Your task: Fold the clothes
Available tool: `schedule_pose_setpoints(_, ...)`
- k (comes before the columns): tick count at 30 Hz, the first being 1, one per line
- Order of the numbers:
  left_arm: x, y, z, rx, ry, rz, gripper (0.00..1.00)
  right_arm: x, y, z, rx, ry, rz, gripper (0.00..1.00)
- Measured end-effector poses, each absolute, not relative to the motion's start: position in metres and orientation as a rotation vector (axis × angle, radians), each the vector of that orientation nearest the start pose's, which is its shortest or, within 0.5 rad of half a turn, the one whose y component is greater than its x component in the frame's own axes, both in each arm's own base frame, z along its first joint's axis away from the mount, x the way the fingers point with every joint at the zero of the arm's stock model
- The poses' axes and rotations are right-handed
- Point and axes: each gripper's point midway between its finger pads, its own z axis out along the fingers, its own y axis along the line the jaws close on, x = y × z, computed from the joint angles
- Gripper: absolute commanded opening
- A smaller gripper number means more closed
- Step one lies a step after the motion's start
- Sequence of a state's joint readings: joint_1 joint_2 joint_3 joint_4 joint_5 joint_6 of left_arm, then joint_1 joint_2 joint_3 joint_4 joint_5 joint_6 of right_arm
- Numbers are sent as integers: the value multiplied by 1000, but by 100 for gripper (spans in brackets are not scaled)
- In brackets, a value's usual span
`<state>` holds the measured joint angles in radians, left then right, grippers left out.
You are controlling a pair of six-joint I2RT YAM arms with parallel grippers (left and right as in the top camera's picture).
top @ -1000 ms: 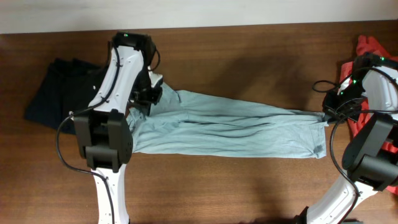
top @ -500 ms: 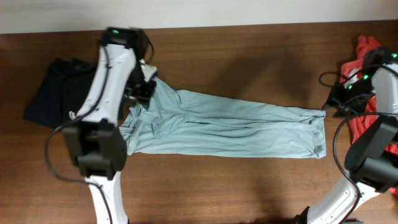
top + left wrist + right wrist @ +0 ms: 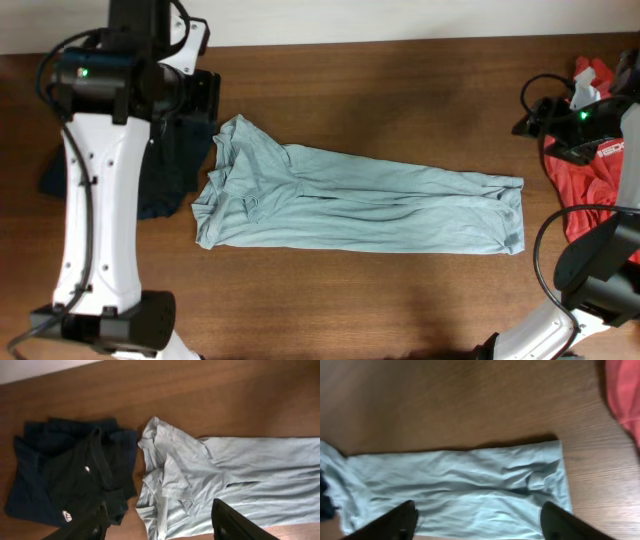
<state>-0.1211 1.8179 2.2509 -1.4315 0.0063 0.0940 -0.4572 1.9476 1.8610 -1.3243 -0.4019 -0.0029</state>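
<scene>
Beneath left gripper (image 3: 159, 507) and right gripper (image 3: 477, 508), both spread empty, grey-blue shirt (image 3: 380, 208) (one end bunched)

Soft, even light fills all 3 views, leaving a pale sheen and faint shadows on the brown worktop (image 3: 400, 300), with the right wrist view slightly blurred, the left wrist view sharper and the overhead crisp.
</scene>
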Motion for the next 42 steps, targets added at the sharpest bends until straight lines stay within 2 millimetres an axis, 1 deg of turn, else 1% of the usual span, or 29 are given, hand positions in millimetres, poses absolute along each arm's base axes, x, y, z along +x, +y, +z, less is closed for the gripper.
schedule_pose_setpoints(4, 412, -51, 321, 278, 2552, -18, 69, 386, -132, 152, 652, 2822, 503, 90)
schedule_pose_setpoints(9, 412, -51, 321, 279, 2552, -18, 70, 364, -159, 105, 755, 2927, 579, 91)
schedule_pose_setpoints(11, 412, -51, 321, 279, 2552, -18, 73, 354, -168, 86, 782, 2966, 628, 91)
schedule_pose_setpoints(15, 415, -52, 322, 281, 2537, -17, 77, 336, -178, 57, 823, 3020, 721, 91)
schedule_pose_setpoints(17, 417, -52, 324, 280, 2529, -17, 79, 330, -180, 45, 833, 3040, 757, 91)
schedule_pose_setpoints(19, 418, -52, 325, 280, 2520, -17, 79, 327, -177, 32, 817, 3058, 810, 91)
schedule_pose_setpoints(22, 420, -52, 326, 278, 2510, -17, 79, 322, -165, 18, 780, 3067, 916, 89)
schedule_pose_setpoints(24, 421, -52, 327, 278, 2509, -17, 79, 320, -156, 16, 760, 3057, 980, 88)
schedule_pose_setpoints(29, 421, -52, 327, 278, 2508, -17, 79, 320, -144, 15, 712, 3031, 1004, 87)
schedule_pose_setpoints(31, 421, -52, 327, 278, 2508, -17, 79, 320, -139, 15, 694, 3027, 1010, 84)
schedule_pose_setpoints(34, 421, -52, 327, 278, 2508, -17, 79, 321, -125, 15, 656, 3023, 1055, 83)
schedule_pose_setpoints(38, 421, -52, 327, 278, 2508, -17, 79, 321, -107, 13, 603, 3045, 1085, 74)
schedule_pose_setpoints(40, 421, -52, 327, 278, 2508, -17, 79, 322, -102, 12, 586, 3054, 1090, 66)
schedule_pose_setpoints(42, 421, -52, 327, 278, 2508, -17, 79, 322, -100, 10, 583, 3064, 1085, 53)
